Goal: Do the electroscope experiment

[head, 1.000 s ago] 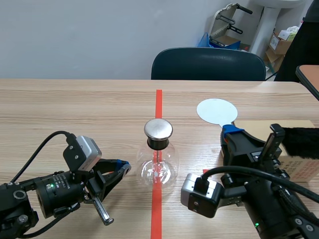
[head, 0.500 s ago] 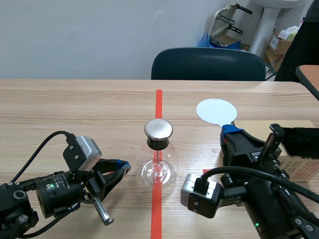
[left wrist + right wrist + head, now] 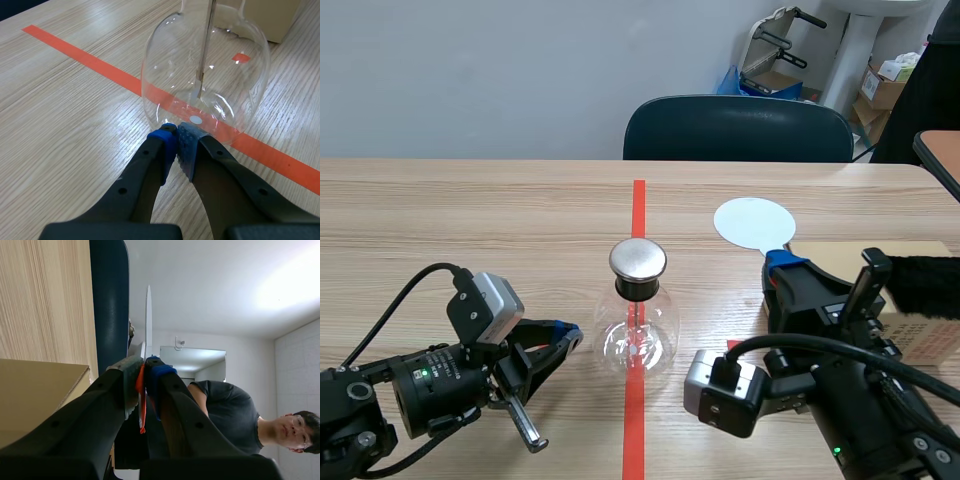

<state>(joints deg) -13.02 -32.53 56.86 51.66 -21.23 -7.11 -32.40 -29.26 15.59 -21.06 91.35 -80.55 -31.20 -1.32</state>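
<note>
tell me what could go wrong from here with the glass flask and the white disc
1. The left end effector is shut, its tips right at the base of the glass flask. A forward push could slide or tip it, and the metal cap probably makes it top-heavy.
2. The right end effector holds the white disc only by a thin orange handle, so the disc could twist or slip if swung toward the cap.

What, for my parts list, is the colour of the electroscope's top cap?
Silver cap, best in the scene view.
</note>
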